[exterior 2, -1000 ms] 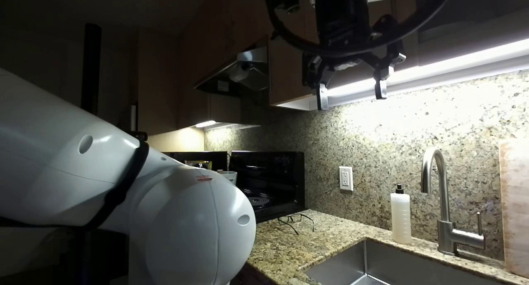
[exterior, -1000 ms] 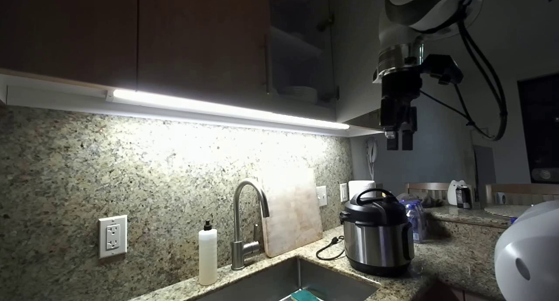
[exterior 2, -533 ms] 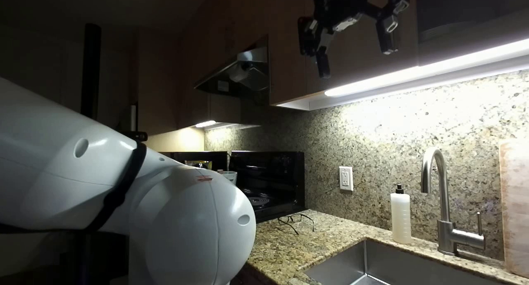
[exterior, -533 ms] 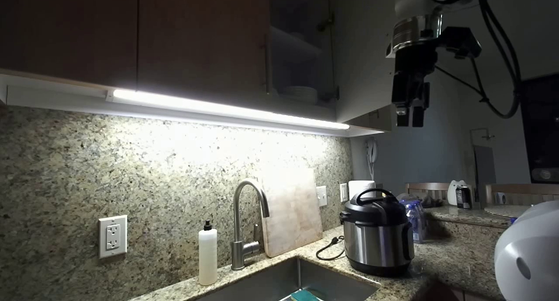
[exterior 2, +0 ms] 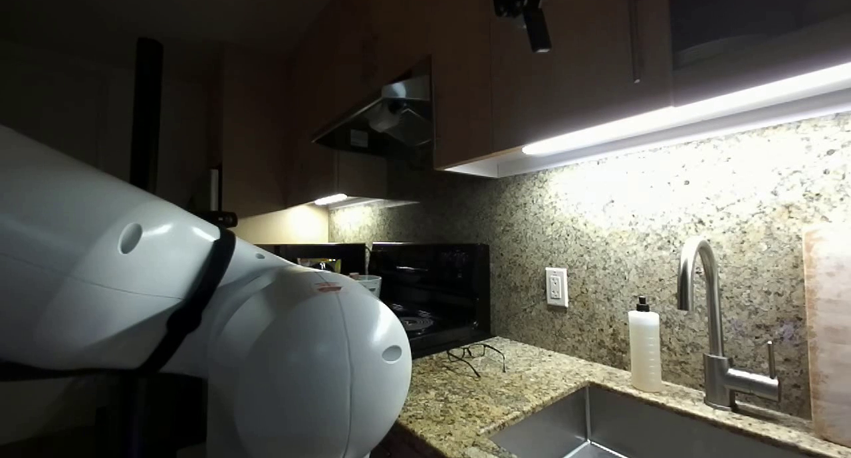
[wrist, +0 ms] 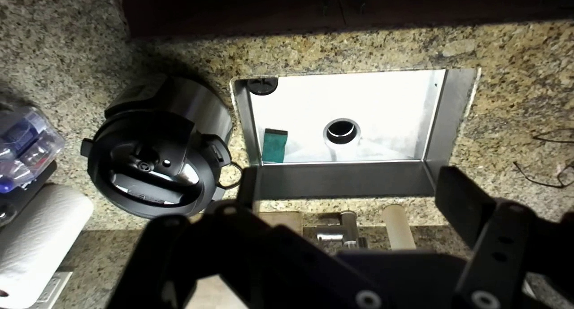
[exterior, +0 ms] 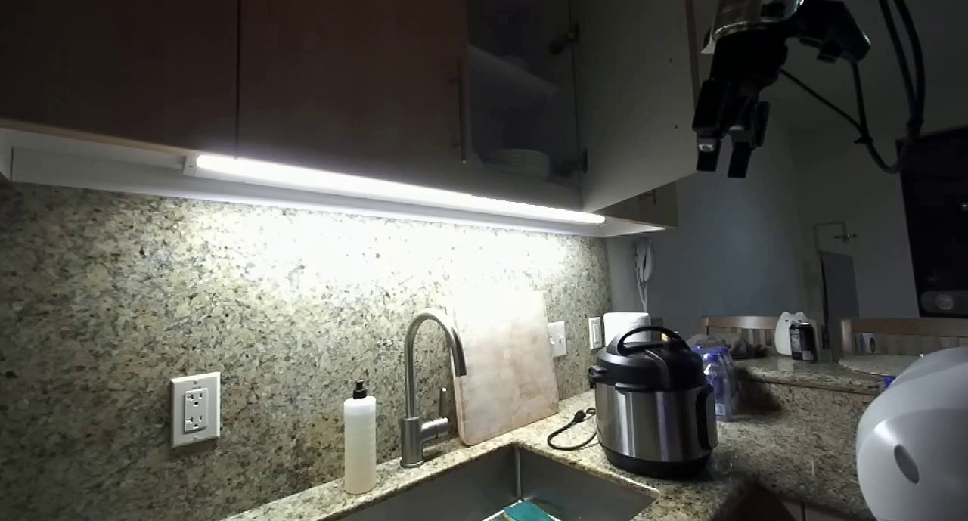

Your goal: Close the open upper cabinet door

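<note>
Rising — spread gripper [exterior: 724, 162] — cabinet door [exterior: 631, 90] still open.

A white robot arm [exterior 2: 309, 365] bulks large in an exterior view as its black gripper [wrist: 352, 181] hangs at a slight tilt below the silver-banded wrist [exterior: 758, 8], its fingers [wrist: 463, 203] pointing down and spread wide apart.

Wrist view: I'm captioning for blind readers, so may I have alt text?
An open, empty gripper juts in from the bottom edge; beyond it, a steel sink holds a green sponge. At left are a pressure cooker and paper towels.
</note>
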Tool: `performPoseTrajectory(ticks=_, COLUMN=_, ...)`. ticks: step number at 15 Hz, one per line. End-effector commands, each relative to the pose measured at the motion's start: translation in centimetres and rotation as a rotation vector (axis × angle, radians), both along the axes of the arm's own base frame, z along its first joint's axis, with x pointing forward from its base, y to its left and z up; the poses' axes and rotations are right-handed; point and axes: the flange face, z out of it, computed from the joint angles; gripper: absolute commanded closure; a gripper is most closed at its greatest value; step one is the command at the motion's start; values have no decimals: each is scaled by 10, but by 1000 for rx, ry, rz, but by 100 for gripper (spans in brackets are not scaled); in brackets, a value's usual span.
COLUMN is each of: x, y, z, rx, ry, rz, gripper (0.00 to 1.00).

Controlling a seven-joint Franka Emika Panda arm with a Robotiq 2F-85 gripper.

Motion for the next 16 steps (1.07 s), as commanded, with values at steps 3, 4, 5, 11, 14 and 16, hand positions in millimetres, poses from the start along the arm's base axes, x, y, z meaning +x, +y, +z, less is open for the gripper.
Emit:
performPoseTrajectory(ticks=3, x=-16, y=-24, z=22, rx=17, ry=-29, rz=-114, gripper=0)
performPoseTrajectory(ticks=4, x=-19, y=-28, z=27, rx=23, ry=-43, rz=-132, gripper=0)
performPoseTrajectory(ticks=5, x=-23, y=-32, z=33, rx=30, ry=-64, rz=-159, gripper=0)
performPoseTrajectory(ticks=11, x=-44, y=-57, z=76, rx=63, ry=-229, rz=-336, gripper=0)
performPoseTrajectory(ticks=14, x=-45, y=-70, z=99, rx=49, ry=-345, rz=-459, gripper=0)
performPoseTrajectory(ticks=16, x=-43, y=-81, z=114, rx=38, ry=-426, rz=-537, gripper=0)
